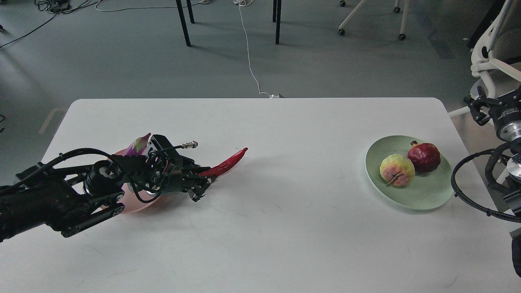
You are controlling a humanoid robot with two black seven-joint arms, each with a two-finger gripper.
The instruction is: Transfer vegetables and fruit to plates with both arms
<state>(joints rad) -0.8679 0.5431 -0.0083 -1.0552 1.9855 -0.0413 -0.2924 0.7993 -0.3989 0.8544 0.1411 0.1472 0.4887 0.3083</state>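
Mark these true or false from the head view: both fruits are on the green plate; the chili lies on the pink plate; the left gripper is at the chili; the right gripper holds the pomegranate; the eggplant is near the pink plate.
1. Both fruits, pomegranate and yellow-green fruit, sit on the green plate. True.
2. The chili lies on the pink plate. False: it extends right of the plate, over the table.
3. The left gripper is at the chili's stem end. True.
4. The right gripper holds the pomegranate. False: nothing touches it.
5. The eggplant is by the pink plate. True.
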